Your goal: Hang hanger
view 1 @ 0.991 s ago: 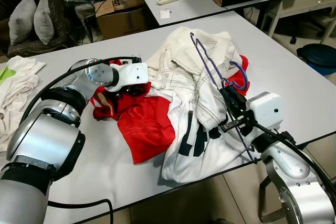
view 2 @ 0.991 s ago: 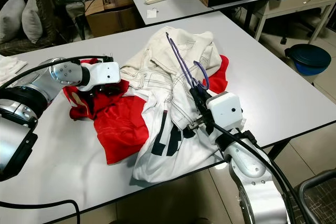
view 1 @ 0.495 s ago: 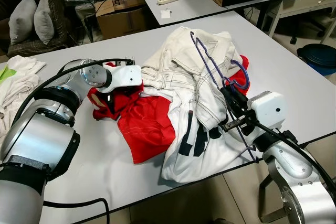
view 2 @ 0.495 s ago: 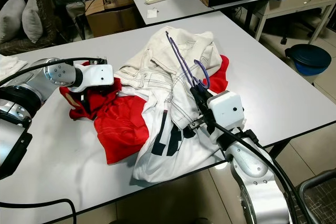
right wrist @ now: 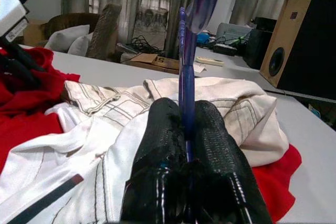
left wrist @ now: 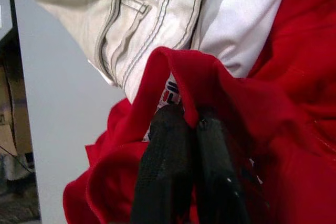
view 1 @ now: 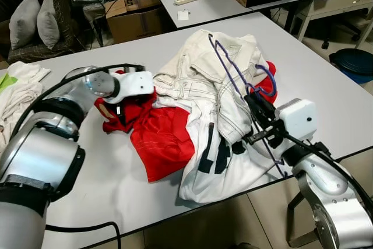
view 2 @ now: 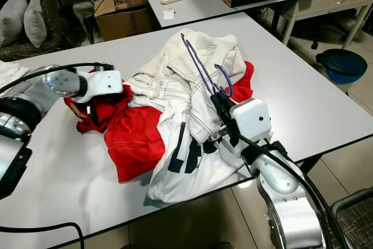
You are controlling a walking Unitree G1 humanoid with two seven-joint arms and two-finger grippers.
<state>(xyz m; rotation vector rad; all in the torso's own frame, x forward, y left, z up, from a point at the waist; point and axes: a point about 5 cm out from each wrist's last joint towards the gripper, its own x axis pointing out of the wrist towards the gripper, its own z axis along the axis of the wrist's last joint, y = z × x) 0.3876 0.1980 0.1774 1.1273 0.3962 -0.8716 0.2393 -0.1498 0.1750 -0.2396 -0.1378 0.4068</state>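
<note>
Leftward since earlier, the left gripper [left wrist: 189, 124] drags the red garment [view 1: 157, 138] (jaws pinching it); right gripper [right wrist: 185, 116] clamps the purple hanger [view 1: 233, 74] mid-frame.

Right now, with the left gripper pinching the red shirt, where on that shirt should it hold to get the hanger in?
At the collar, probably. The left gripper is shut on a folded edge of the red shirt bearing a label, likely the neckline. Keep that hold, approaching from the robot's left, while the right gripper brings the purple hanger across.
</note>
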